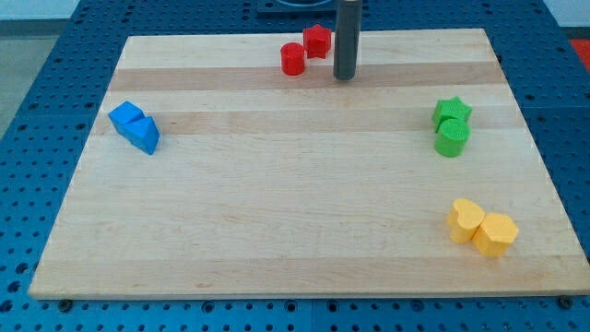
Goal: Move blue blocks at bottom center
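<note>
Two blue blocks lie touching at the view's left: a blue cube-like block (126, 116) and a blue wedge-shaped block (144, 135) just below and right of it. My tip (345, 77) is at the view's top centre, far to the right of the blue blocks. It stands just right of a red star block (317, 41) and a red cylinder (293, 59), apart from both.
A green star block (453, 112) and a green cylinder (452, 139) sit together at the right. A yellow heart-like block (466, 219) and a yellow hexagonal block (496, 234) sit at the bottom right. The wooden board (295, 231) lies on a blue perforated table.
</note>
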Available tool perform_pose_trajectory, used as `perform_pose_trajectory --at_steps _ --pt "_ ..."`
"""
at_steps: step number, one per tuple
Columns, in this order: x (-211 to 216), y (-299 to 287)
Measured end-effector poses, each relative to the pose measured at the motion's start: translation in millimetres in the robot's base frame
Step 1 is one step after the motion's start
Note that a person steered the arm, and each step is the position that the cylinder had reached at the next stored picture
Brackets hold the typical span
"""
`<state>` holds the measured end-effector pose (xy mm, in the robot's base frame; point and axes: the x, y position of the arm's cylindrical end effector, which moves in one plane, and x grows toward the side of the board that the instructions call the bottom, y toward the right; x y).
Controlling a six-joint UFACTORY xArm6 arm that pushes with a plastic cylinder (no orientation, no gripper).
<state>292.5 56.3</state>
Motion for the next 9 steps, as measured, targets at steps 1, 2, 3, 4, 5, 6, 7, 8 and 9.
perform_pose_trajectory --at_steps 1,2,3,4,5,6,7,8,9 --pt "0.1 0.0" --pt "0.2 -0.5" --pt "0.8 -1.1" --pt "0.8 -0.5" --pt "0.8 -1.2" --pt "24.9 -16.3" --pt "47.1 -78.1" --pt "47.8 -163.3" --pt "47.9 -262.9"
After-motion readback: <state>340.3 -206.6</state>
